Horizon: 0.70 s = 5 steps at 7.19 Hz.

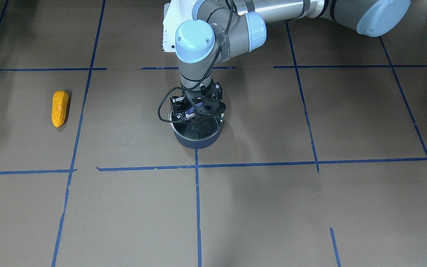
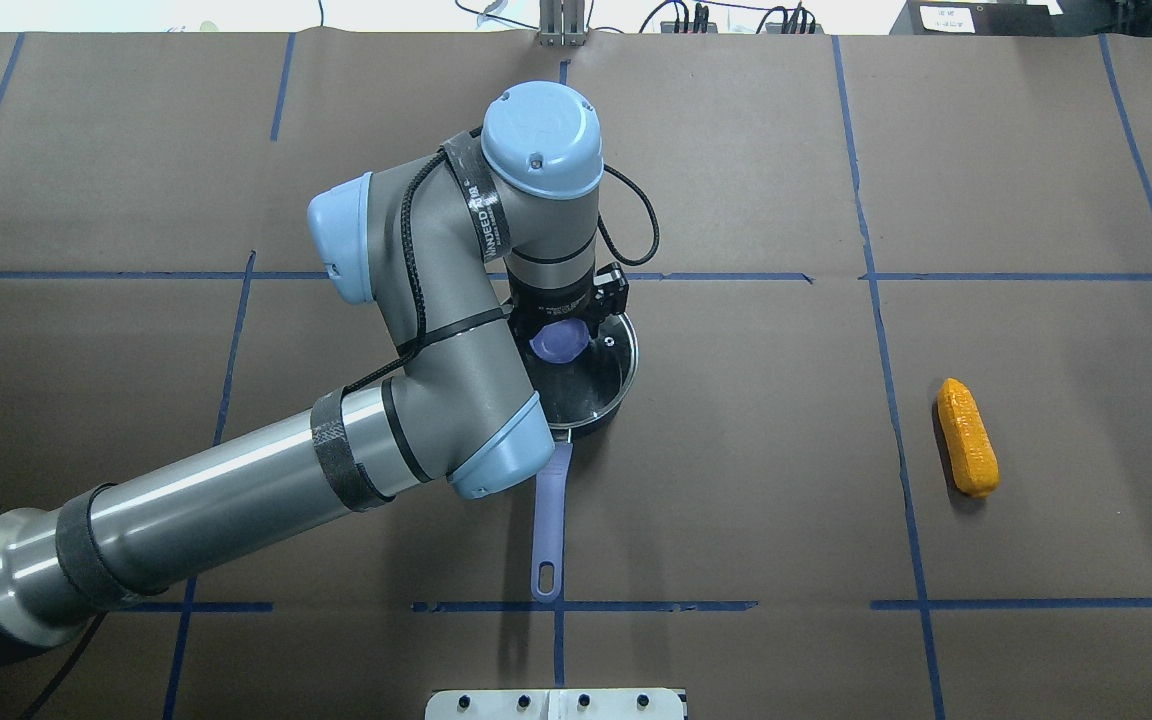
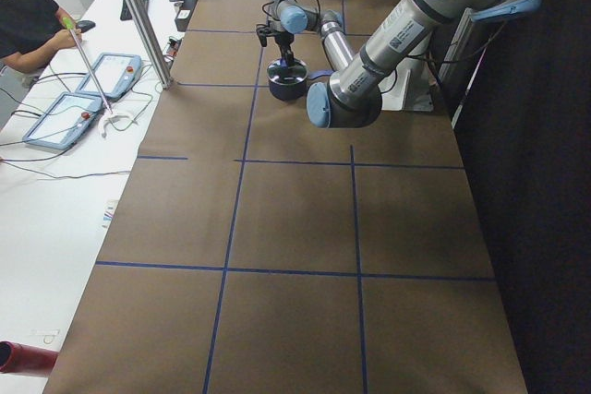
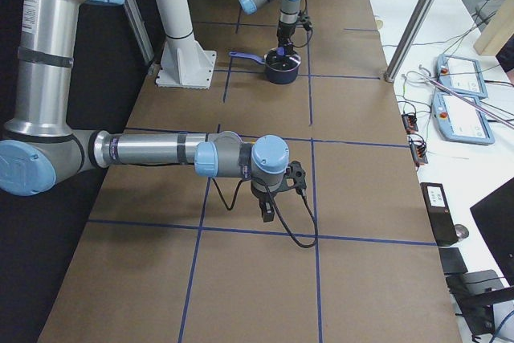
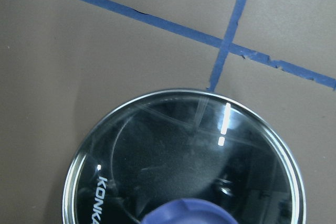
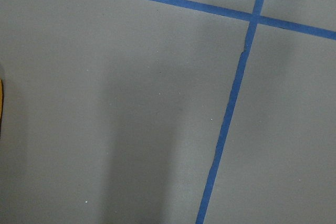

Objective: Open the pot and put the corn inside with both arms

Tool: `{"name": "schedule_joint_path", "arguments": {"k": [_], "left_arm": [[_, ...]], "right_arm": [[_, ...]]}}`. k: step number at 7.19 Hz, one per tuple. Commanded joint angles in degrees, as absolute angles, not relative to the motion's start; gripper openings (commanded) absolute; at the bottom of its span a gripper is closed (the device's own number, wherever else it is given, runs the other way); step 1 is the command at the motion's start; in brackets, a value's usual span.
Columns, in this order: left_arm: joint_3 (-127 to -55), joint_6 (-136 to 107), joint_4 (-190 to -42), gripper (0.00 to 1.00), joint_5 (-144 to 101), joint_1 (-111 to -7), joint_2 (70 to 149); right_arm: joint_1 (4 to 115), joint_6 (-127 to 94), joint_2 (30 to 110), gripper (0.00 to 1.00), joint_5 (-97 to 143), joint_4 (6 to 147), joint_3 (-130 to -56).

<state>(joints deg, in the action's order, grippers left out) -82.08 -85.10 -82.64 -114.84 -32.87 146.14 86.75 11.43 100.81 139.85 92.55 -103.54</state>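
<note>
The navy pot (image 1: 197, 141) stands mid-table with its glass lid (image 2: 608, 372) seated on it and its purple handle (image 2: 548, 520) pointing toward the robot. My left gripper (image 1: 195, 115) is down over the lid, its fingers open on either side of the purple knob (image 2: 558, 345). The left wrist view shows the lid (image 5: 173, 156) close up and the knob (image 5: 189, 212) at the bottom edge. The orange corn (image 2: 968, 450) lies on the table well to the right. My right gripper (image 4: 269, 208) hovers low over the table; it is open.
Blue tape lines (image 1: 197, 207) divide the brown table. The white base post (image 4: 181, 38) stands at the robot's side. An operator (image 3: 23, 16) and teach pendants (image 4: 458, 78) are beyond the far edge. The corn shows as a sliver (image 6: 1, 108) in the right wrist view.
</note>
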Motion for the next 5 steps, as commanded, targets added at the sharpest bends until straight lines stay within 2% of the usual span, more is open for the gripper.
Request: {"name": "schedule_joint_path", "arguments": {"k": [1,2,4,5], "left_arm": [[-82.61,-85.43,-82.79,0.00,-114.96,-32.87,146.16],[-83.75,-85.43,-82.36,0.00,-114.96,-32.87,146.25],[-93.64,-84.65,-75.47,0.00,-114.96,-36.80,145.46],[-103.09,-80.98,-74.02,0.00,-115.05,-37.70,137.02]], "right_arm": [[86.75,11.43,100.98,1.00,139.92,92.55,-103.54],[86.75,11.43,100.99,1.00,139.92,92.55,-103.54],[86.66,11.43,101.07,1.00,139.92,92.55,-103.54],[86.57,11.43,101.07,1.00,139.83,92.55,-103.54]]}}
